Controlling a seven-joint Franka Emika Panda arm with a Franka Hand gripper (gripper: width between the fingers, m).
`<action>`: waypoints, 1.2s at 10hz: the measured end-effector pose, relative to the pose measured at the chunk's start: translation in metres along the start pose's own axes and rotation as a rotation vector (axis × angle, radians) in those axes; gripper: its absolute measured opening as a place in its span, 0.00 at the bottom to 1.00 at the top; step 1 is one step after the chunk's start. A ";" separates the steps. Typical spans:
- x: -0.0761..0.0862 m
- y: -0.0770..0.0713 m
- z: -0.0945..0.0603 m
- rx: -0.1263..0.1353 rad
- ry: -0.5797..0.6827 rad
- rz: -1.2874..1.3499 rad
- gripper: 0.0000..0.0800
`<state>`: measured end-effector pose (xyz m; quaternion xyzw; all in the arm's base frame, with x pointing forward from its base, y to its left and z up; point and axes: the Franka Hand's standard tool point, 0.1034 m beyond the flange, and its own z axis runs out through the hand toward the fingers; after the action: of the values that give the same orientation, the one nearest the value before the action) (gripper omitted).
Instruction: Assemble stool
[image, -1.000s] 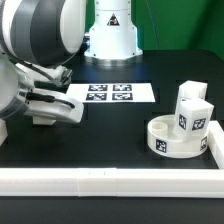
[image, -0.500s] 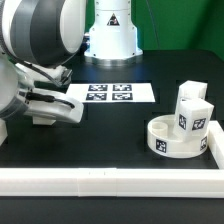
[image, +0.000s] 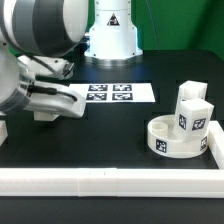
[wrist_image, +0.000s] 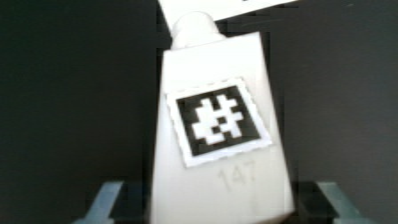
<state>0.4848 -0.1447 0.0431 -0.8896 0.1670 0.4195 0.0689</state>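
Bright, even light falls on the black surface (image: 110, 130), with faint shadows. The wrist view is soft, the stool leg (wrist_image: 210, 65) blurred.

The arm (image: 40, 35) bulks large to the exterior view's left of the marker board (image: 110, 93), its wrist bent down low. The gripper (image: 60, 104) slants downward, pointing toward that board. In the wrist view its two fingers (wrist_image: 114, 196) clamp a white leg (wrist_image: 214, 110) between them.

Leg (wrist_image: 214, 110) between pincer (wrist_image: 217, 192) fingers (wrist_image: 111, 198), marker board (image: 110, 93) near on exterior view's right of pincer, seat (image: 172, 140) well apart further right, two other legs standing in seat.
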 end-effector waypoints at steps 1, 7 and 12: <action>-0.016 -0.014 -0.015 0.001 -0.001 0.026 0.41; -0.009 -0.028 -0.035 0.005 0.265 0.024 0.41; -0.010 -0.056 -0.060 0.027 0.629 0.045 0.41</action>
<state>0.5421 -0.1060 0.0885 -0.9708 0.2055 0.1227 0.0164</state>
